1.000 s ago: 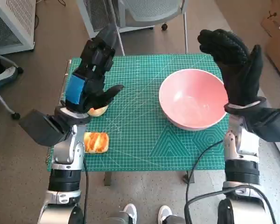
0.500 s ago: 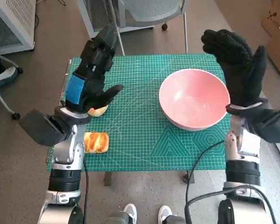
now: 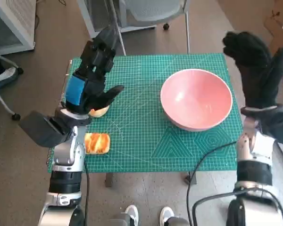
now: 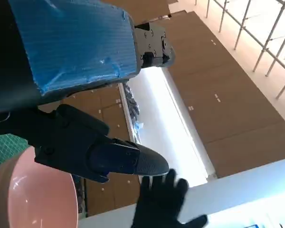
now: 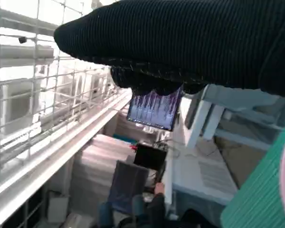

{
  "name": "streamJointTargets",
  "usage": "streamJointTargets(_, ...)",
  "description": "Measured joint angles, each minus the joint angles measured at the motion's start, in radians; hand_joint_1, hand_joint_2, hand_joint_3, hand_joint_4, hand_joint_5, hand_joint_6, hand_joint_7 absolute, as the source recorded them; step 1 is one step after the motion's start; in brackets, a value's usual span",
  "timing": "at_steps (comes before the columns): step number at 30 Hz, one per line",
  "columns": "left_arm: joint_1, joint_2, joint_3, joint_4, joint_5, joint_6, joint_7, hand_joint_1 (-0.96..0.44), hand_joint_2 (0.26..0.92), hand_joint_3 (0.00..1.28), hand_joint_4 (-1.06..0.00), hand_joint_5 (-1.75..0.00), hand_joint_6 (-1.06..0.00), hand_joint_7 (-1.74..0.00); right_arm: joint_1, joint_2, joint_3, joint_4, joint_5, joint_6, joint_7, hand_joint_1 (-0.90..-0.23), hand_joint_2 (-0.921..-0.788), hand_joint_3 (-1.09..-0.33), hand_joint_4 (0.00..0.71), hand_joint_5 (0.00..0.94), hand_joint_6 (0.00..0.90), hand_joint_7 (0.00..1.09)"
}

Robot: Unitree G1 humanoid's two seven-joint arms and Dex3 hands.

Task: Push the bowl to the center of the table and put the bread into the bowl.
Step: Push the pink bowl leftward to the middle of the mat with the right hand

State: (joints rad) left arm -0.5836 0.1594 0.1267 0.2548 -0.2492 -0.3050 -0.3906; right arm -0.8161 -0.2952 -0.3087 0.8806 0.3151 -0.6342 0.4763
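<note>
Right robot hand (image 3: pixel 257 70) open beside bowl (image 3: pixel 196 99) (no legible writing).

Looks like a lab or office workspace. Small table covered by a green gridded cutting mat (image 3: pixel 146 141), grey wheeled office chair (image 3: pixel 151 12) behind it, white perforated metal cabinet (image 3: pixel 12 21) on brown floor. Right wrist view: lit monitor screen (image 5: pixel 154 111), white desks, person seated at a desk (image 5: pixel 154 204), wire-mesh partition (image 5: pixel 33 85).
</note>
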Motion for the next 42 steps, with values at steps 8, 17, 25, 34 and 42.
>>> streamJointTargets(8,0.0,0.0,0.003,0.001,-0.001,0.0,0.0,-0.48,0.92,0.16,-0.01,0.0,0.0,-0.39,-0.02,-0.025,-0.025,0.147,-0.007,-0.02,-0.024,-0.595,-0.921,-0.693,0.185,0.0,0.265,0.0)
streamJointTargets(17,0.0,-0.001,0.003,0.002,-0.001,0.0,-0.003,-0.48,0.92,0.16,-0.01,0.0,0.0,-0.39,-0.046,-0.053,-0.037,0.266,-0.024,0.005,-0.079,-0.592,-0.921,-0.693,0.21,0.012,0.283,0.01)
streamJointTargets(25,0.0,0.003,0.008,0.005,-0.005,0.0,-0.007,-0.48,0.919,0.16,0.0,0.0,0.0,-0.38,-0.046,-0.058,-0.041,0.35,-0.048,0.076,-0.161,-0.606,-0.921,-0.659,0.223,0.01,0.295,0.01)
streamJointTargets(34,0.0,0.003,0.009,0.007,-0.006,0.0,-0.012,-0.47,0.918,0.16,0.0,0.0,0.0,-0.38,-0.046,-0.055,-0.04,0.381,-0.058,0.131,-0.191,-0.592,-0.921,-0.661,0.223,0.005,0.29,0.01)
streamJointTargets(42,0.0,0.004,0.01,0.008,-0.008,0.001,-0.015,-0.48,0.918,0.16,0.0,0.0,0.0,-0.38,-0.045,-0.055,-0.039,0.395,-0.087,0.16,-0.206,-0.588,-0.921,-0.669,0.227,0.005,0.297,0.01)
